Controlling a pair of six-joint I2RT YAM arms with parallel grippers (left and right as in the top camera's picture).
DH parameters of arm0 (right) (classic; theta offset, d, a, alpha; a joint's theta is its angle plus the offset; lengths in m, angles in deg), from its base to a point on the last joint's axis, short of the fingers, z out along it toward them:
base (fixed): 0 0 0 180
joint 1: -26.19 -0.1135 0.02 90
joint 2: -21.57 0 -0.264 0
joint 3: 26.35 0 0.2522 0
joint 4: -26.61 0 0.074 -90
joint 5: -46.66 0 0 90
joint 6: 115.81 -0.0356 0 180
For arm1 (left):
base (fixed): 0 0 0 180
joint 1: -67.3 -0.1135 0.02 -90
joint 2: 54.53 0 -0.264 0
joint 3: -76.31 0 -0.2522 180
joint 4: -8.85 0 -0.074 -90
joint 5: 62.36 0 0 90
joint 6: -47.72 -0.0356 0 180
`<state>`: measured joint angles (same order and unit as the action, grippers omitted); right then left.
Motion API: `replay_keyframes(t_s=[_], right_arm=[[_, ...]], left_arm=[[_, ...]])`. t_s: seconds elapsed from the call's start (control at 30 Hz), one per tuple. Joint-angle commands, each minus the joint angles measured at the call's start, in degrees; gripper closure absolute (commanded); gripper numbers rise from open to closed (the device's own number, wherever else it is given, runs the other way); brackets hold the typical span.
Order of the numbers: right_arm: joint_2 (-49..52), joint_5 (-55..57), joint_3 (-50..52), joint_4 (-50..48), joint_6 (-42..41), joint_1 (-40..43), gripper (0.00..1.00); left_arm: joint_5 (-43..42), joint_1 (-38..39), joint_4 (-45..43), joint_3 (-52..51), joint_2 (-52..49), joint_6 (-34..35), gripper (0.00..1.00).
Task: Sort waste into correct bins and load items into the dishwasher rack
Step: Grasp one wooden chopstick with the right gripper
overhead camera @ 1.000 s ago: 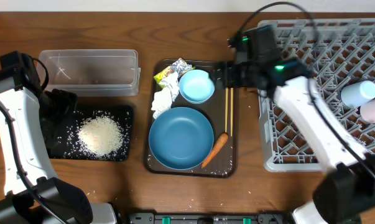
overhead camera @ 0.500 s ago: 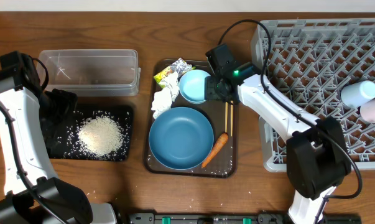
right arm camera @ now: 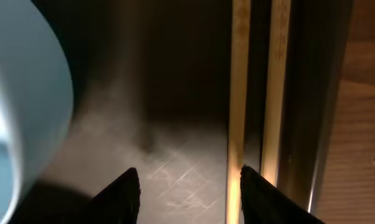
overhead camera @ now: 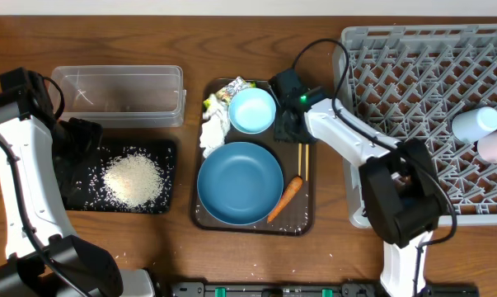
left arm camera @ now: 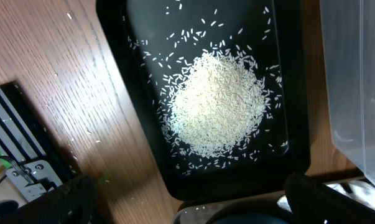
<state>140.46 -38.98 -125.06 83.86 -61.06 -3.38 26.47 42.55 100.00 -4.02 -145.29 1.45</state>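
While the right gripper point(right arm camera: 188, 186) hangs spread and empty over the dark brown tray point(right arm camera: 168, 124), the thin wooden chopsticks point(right arm camera: 238, 93) lie at that tray's right edge. The left gripper point(left arm camera: 196, 202) stands wide near the white rice heap point(left arm camera: 218, 102).

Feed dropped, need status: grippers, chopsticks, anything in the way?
Left gripper open over rice. Right gripper open, low over chopsticks, none gripped. Bowl close beside.
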Motion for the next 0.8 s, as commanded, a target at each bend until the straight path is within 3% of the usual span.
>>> replay_keyframes(t_s=[0.0,0.77], right_arm=[[0.33,1.95,0.0,-0.17,-1.57,0.07,0.5],[0.57,4.09,0.44,1.07,-3.52,0.39,0.53]], left_arm=[[0.31,-0.2,0.13,0.5,-0.55,0.52,0.01],[0.31,-0.2,0.13,0.5,-0.55,0.52,0.01]])
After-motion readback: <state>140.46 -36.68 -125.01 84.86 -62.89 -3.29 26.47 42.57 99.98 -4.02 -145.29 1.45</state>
